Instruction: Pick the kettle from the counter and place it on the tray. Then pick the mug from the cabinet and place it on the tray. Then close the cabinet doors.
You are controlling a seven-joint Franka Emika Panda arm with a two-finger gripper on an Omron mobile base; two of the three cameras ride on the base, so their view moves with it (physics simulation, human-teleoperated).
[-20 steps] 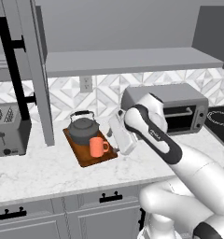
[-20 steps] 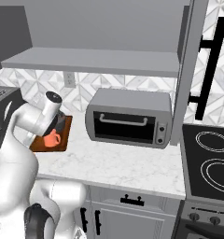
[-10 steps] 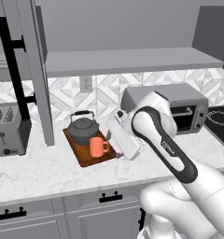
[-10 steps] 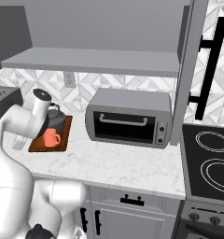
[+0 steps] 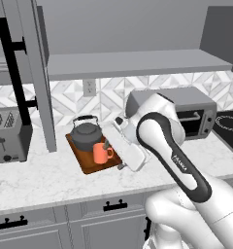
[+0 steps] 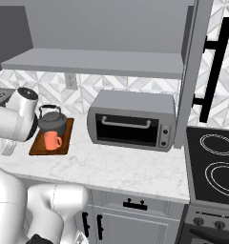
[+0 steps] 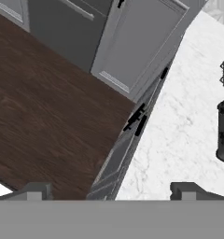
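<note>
One kettle (image 5: 86,135) and one mug (image 5: 101,153), at its 5 o'clock, sit on one tray (image 5: 82,162). The hand view shows the fingers (image 7: 107,190) wide, over the bench (image 7: 179,135) edge.

I'm driving the rig in a home kitchen. A white marble tabletop (image 5: 45,177) runs over grey drawers (image 5: 36,228), with a tiled backsplash (image 6: 135,86) behind. Beyond the jaws stand a toaster oven (image 6: 131,120), a toaster (image 5: 9,133) and a black stovetop (image 6: 213,164); dark wood floor (image 7: 44,112) lies below them.
</note>
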